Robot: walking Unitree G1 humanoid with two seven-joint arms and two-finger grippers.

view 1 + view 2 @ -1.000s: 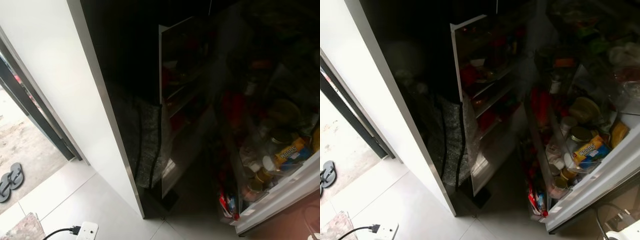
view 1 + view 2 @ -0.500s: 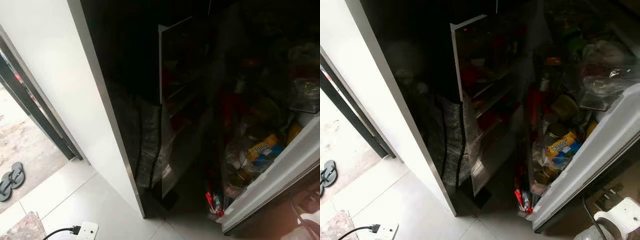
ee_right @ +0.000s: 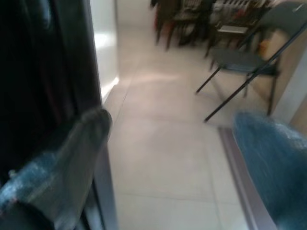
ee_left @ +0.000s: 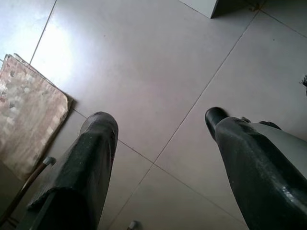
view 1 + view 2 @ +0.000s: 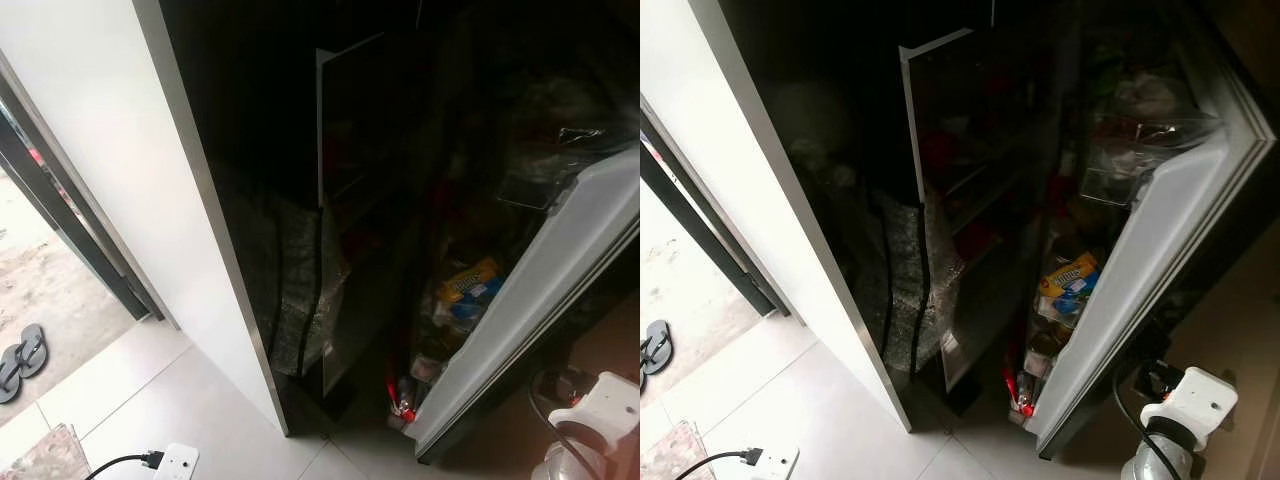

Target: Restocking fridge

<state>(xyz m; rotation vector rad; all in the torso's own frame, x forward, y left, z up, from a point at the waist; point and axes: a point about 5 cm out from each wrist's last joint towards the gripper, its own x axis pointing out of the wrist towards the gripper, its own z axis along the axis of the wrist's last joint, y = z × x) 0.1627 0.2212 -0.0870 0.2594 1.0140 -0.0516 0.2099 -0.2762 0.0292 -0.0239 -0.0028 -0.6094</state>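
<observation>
— Head view?
— The fridge door (image 5: 1140,270) stands partly open at right, its shelves holding a yellow packet (image 5: 1068,272).
— Wrists?
— Left gripper (image 4: 160,143) spread above floor tiles (image 4: 144,57); right gripper (image 3: 172,143) spread beside the door.

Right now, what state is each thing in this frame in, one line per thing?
Right fridge door: partly open, swung well in toward the cabinet.
Door shelves: stocked with jars and packets.
Fridge interior: dark, shelves loaded.
Left end effector: open, empty, pointing at the floor.
Right end effector: open, empty, beside the door's edge.
Left wrist housing: above the floor, one cable plugged in.
</observation>
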